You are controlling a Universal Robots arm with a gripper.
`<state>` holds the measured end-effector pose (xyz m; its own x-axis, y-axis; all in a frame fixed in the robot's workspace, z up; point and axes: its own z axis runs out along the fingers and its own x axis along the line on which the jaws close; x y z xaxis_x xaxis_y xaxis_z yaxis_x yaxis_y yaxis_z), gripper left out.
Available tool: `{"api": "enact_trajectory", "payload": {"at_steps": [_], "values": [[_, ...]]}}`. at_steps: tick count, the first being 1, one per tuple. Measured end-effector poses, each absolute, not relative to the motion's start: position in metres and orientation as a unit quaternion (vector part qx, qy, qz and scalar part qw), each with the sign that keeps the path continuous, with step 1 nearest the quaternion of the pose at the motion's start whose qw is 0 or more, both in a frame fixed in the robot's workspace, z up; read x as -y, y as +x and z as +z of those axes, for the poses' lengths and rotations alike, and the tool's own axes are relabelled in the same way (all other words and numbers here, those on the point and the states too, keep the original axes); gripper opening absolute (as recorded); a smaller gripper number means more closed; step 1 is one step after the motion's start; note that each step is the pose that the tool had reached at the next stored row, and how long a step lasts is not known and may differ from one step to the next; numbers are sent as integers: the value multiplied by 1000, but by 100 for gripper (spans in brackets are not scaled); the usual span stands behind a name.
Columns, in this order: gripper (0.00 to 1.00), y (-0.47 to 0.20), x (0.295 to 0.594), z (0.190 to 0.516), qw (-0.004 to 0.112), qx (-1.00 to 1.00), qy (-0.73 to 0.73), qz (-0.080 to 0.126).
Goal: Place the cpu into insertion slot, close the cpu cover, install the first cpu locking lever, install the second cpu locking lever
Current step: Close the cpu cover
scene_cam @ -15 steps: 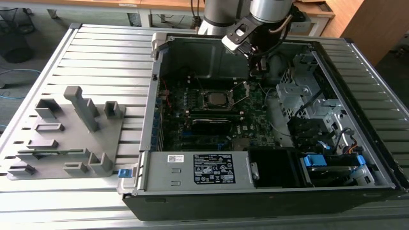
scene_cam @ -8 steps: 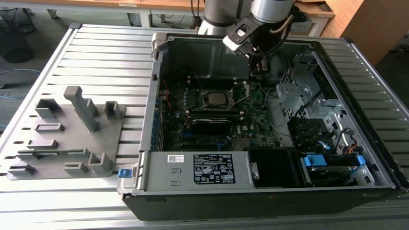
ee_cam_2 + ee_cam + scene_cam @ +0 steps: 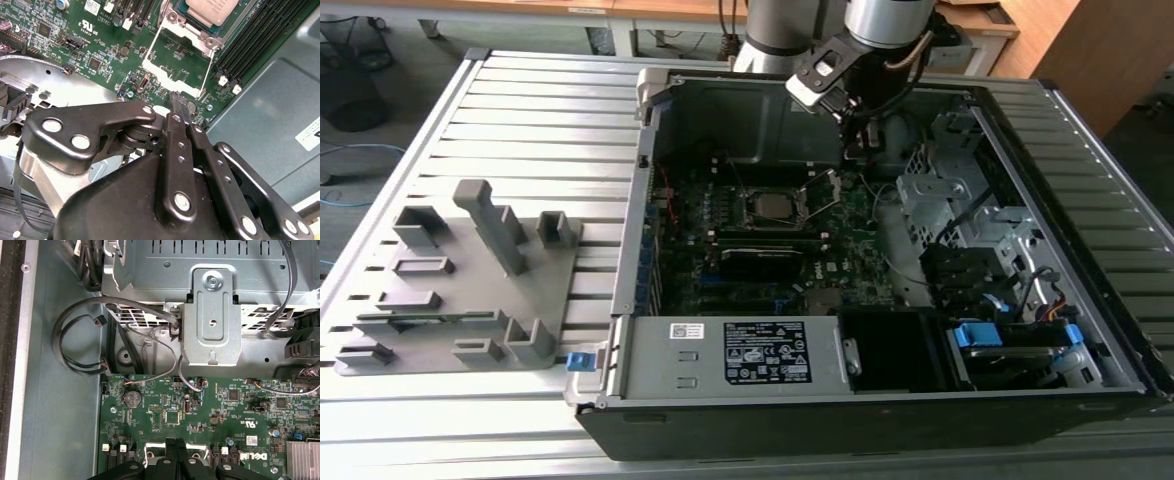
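Arm (image 3: 887, 25) leans in over the back wall of the open computer case (image 3: 761, 110) and bends down into it. Its wrist is held so that the end effector (image 3: 857, 158) points almost straight down at the circuit board (image 3: 210, 410), just to the exterior view's right of the insertion slot (image 3: 172, 19).

The cpu (image 3: 770, 207) lies flat in the insertion slot with its pale metal face up. The cpu cover (image 3: 167, 80) is swung open, away from the slot and toward the end effector, and green board shows through its window.

In the second wrist view the two black fingers (image 3: 177, 145) are drawn together, with their tips at the cover's free edge. Whether they pinch that edge I cannot tell. In the first wrist view the tips sit over the same silvery bar, and a round coin battery (image 3: 132, 399) lies on the board nearby.

The case rests on a slatted bench (image 3: 547, 110), with a grey fixture plate (image 3: 454, 290) well to the exterior view's left of it
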<state>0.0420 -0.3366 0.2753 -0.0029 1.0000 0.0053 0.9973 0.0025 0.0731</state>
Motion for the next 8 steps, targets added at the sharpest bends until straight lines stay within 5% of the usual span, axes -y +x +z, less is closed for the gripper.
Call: {"api": "enact_trajectory", "payload": {"at_steps": [8], "values": [[11, 46, 337, 275, 24, -708, 706, 28]]}}
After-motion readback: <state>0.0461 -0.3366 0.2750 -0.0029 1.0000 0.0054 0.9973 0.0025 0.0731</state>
